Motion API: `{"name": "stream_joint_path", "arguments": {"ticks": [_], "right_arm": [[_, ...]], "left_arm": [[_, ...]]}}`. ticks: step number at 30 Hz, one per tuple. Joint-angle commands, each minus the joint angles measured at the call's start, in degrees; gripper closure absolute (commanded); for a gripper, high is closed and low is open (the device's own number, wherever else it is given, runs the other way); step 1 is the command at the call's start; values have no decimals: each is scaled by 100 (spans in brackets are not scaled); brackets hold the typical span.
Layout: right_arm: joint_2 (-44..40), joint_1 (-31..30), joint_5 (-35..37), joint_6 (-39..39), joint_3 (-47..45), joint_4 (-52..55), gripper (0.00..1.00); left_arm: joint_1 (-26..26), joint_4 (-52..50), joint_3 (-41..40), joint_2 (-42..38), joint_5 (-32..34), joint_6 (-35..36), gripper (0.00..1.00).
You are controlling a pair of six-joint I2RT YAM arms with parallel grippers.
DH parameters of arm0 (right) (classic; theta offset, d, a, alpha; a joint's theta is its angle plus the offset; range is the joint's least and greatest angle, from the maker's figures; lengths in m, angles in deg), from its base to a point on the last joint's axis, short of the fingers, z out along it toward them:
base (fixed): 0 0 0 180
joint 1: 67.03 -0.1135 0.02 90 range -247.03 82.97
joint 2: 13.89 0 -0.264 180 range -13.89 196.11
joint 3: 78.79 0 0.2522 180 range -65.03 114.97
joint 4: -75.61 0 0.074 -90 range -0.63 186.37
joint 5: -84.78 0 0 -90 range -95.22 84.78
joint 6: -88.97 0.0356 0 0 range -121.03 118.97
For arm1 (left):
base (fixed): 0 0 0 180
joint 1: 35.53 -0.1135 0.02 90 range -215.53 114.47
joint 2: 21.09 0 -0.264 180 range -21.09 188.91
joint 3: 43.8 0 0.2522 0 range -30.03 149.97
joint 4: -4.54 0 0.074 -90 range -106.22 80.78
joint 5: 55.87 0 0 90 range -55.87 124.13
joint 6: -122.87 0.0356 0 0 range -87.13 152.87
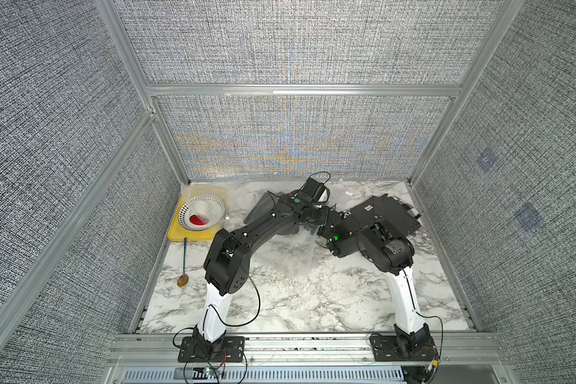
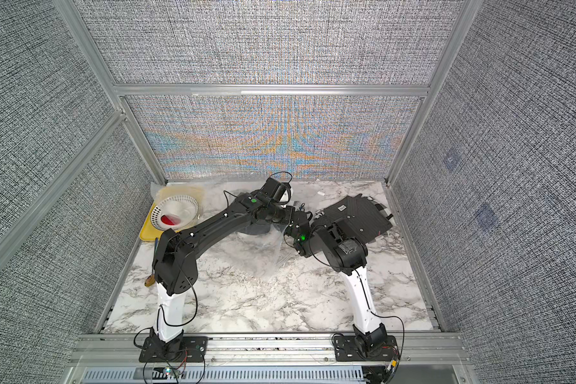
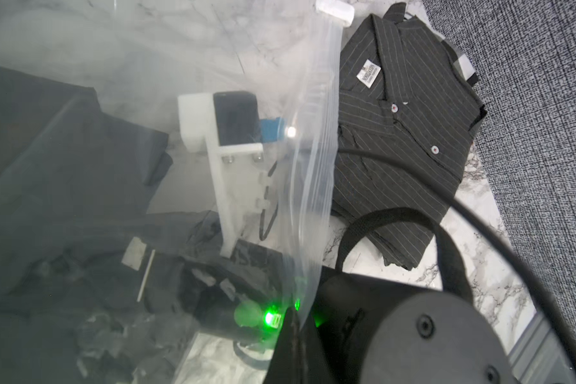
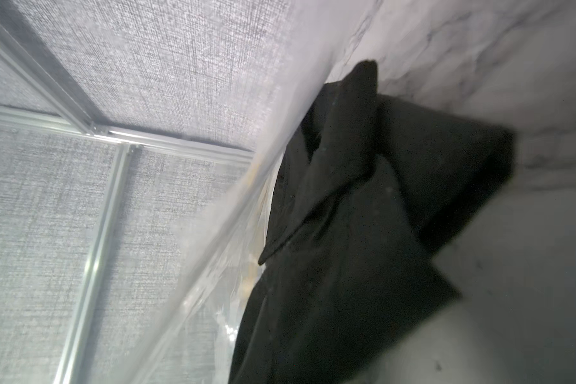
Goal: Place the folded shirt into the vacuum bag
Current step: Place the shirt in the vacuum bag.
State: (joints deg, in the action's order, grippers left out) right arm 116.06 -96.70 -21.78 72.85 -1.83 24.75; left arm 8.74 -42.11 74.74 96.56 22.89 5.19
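**Bag mouth held; striped shirt not yet inside**

The left claw (image 3: 293, 317) looks clamped on the zip edge of the vacuum bag (image 1: 290, 252), which lies mid-tabletop (image 1: 280, 306) with a dark garment (image 1: 263, 212) inside. The right claw (image 1: 324, 229) is closed, on what I cannot tell. The folded shirt (image 1: 383, 216) lies outside, rightward. Next, probably, the right claw fetches it.

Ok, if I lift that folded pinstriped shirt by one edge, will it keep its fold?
Probably not: the pinstriped shirt is soft cloth in stacked layers, so a one-edge lift would likely let it droop and unfold. Thin and flat, it is probably light. Pushed on the smooth marble table, it should slide or bunch, not roll.
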Motion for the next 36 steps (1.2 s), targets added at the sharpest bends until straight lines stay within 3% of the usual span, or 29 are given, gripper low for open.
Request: {"name": "stream_joint_path", "arguments": {"ticks": [1,10,14,22,36], "right_arm": [[-175,-140,442,96,-246,-738,100],[-350,-274,619,1,-837,-1057,100],[-229,-267,563,75,-794,-974,100],[312,-118,214,258,315,-360,100],[1266,-188,158,533,2078,399,100]], "left_arm": [[109,616,-7,-150,-734,-10,100],[-233,704,376,-221,-229,75,100],[-305,647,474,-205,-393,77,100],[-246,930,-88,-515,-887,-172,100],[-11,1030,-229,-655,-985,-246,100]]}}
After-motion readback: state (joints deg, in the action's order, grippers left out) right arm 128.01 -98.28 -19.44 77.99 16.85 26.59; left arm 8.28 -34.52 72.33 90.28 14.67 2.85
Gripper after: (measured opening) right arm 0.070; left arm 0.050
